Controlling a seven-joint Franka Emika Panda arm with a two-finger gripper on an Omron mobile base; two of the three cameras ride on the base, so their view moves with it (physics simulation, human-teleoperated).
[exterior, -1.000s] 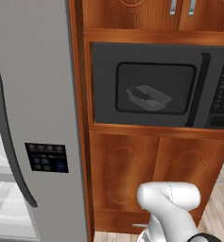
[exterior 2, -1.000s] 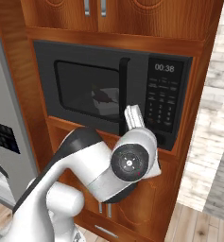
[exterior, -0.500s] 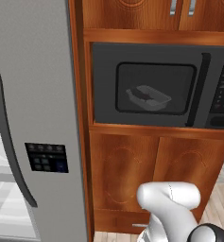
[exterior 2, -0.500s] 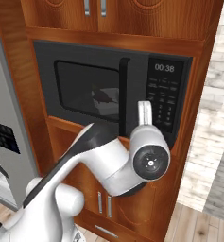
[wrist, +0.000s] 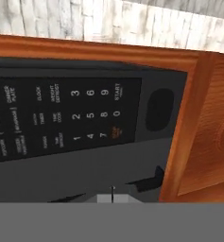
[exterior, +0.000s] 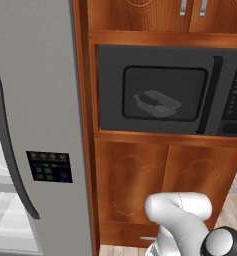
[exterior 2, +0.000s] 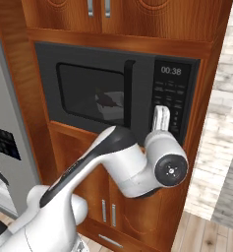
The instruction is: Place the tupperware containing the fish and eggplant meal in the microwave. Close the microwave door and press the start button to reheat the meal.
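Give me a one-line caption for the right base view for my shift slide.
White arm's shut gripper at the button strip of the wide black microwave, door closed, clear plastic tupperware inside.

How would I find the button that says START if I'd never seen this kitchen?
Find the black microwave set in the wooden cabinet, beside the grey fridge. Its button strip is on the right, past the door handle. In the hand view the START button sits just beyond the 9, next to the big oval button.
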